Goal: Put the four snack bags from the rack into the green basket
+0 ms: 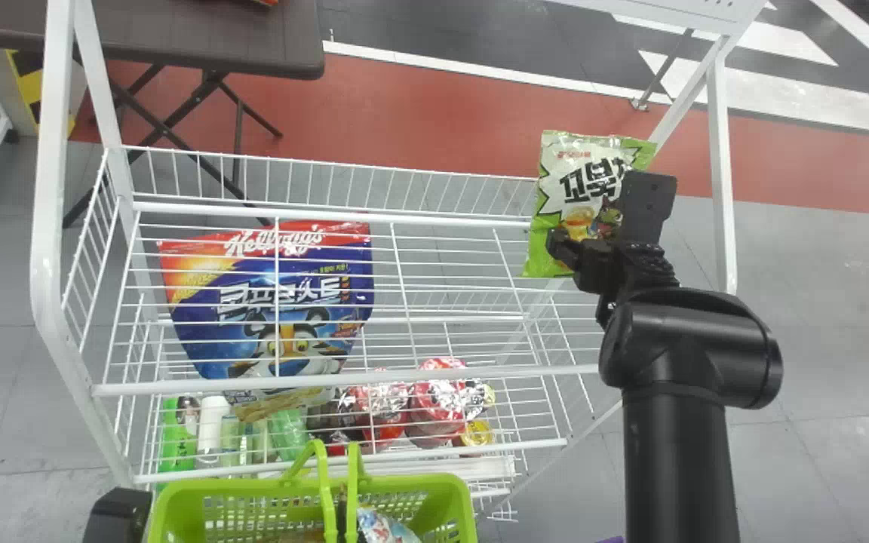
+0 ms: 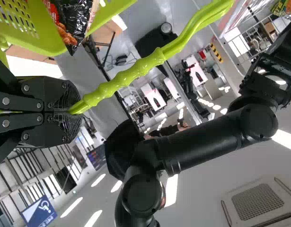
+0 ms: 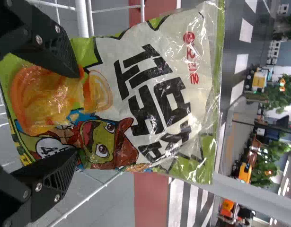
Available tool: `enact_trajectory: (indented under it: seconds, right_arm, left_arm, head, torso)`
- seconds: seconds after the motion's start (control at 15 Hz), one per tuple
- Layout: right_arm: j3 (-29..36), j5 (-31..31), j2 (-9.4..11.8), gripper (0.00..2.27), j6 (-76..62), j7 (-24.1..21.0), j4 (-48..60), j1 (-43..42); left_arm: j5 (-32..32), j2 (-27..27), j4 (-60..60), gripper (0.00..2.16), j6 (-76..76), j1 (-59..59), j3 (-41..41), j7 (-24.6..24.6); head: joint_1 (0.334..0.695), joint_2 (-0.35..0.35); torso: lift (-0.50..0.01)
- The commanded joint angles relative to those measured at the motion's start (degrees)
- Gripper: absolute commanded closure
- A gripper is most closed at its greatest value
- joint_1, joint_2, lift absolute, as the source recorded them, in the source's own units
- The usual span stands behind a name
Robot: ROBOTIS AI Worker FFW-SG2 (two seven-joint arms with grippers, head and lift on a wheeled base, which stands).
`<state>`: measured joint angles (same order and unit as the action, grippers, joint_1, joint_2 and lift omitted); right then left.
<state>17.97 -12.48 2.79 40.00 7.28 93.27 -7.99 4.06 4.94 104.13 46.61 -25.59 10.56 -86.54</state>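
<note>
The green and white plastic snack bag with dark lettering (image 1: 581, 177) is upright at the right-hand end of the white wire rack (image 1: 419, 222), near the back rail. The right end effector (image 1: 579, 260) is at its lower front; in the right wrist view its jaws are wide, one fingertip over each side of the printed front, and whether they press on it one cannot tell.

The bright green plastic basket (image 1: 246, 490) is before the rack's near side, left of the right arm. In it are a blue and white shiny packet (image 1: 382, 526) and a black and red packet with a fried-snack picture (image 2: 72, 19). The left end effector (image 1: 114, 516) is narrow, clamped on the basket's ribbed green handle (image 2: 131, 73).

Behind the rack's wires is a large red and blue cereal bag (image 1: 276, 302). Lower down are a green bottle (image 1: 178, 434), a white bottle (image 1: 213, 426) and red and silver packages (image 1: 434, 400). A white post (image 1: 720, 181) stands just right of the snack bag; a brown tabletop (image 1: 208, 38) lies beyond the rack.
</note>
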Motion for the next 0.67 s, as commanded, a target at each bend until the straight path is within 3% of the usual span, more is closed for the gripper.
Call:
enact_trajectory:
  seconds: [0.0, 0.6]
  right_arm:
    - [1.6, 2.3, 0.1, 2.04, 2.3, 1.2, 0.2, 0.6]
    - [2.0, 10.4, 0.0, 2.1, -0.5, 3.4, 10.4, 8.2]
  left_arm:
    - [0.0, 0.0, -0.3, 2.13, 0.6, 0.6, 0.1, 0.1]
    - [0.5, 0.2, -0.8, 2.13, 0.8, 0.9, -1.2, 0.0]
  head:
    - [0.695, -0.35]
    - [0.695, -0.35]
  torso:
    - [-0.006]
    - [-0.006]
